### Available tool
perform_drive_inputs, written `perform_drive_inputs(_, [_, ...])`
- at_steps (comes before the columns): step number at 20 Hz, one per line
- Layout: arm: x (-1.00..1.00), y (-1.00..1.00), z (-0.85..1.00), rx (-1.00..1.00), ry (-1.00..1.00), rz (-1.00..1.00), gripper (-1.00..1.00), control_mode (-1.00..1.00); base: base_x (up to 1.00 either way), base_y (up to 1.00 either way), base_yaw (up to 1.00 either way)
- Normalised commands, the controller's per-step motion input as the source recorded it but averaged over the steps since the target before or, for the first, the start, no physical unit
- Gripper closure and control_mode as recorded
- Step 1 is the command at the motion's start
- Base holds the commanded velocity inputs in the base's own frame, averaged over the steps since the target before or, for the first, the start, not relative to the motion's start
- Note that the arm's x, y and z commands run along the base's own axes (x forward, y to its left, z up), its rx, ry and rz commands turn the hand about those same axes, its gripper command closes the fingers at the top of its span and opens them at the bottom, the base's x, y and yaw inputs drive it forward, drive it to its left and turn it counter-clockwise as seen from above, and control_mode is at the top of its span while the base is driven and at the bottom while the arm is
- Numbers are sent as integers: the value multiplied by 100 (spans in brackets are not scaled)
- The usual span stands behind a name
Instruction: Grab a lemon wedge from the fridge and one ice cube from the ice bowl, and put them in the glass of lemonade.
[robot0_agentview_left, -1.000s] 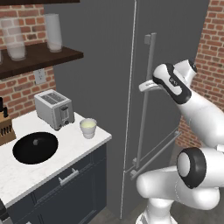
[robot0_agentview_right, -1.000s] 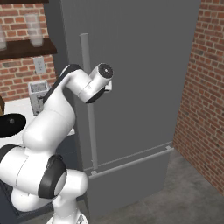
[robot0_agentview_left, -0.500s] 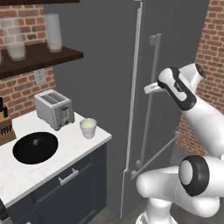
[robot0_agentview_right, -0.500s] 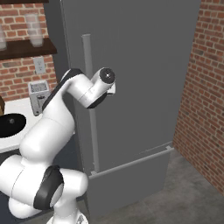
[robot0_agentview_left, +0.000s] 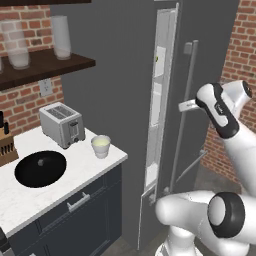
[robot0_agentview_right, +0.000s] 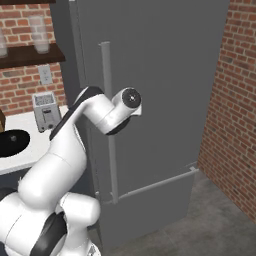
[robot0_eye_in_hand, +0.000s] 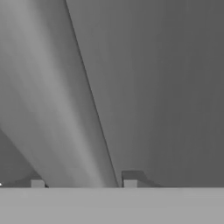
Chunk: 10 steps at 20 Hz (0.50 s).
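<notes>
Fridge door swinging open on the handle
The fingers (robot0_eye_in_hand: 83, 181) are clamping the fridge (robot0_agentview_left: 120, 75) handle (robot0_agentview_left: 186, 107); they risk slipping off as the door arcs. The lemon wedge is sitting inside, unseen.

The white arm rises from its base, bends at the elbow and reaches out level at chest height; the gripper (robot0_agentview_left: 186, 105) has its fingers (robot0_eye_in_hand: 130, 180) closed around the fridge handle (robot0_agentview_left: 188, 95)
</notes>
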Motion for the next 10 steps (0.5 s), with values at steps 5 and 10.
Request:
perform_drive_inputs(5, [-14,-97,4,5,-13,-22,100,-100,0,0,0])
perform_drive_inputs(10, [-17,-100,0,7,-14,-23,100,-100,0,0,0])
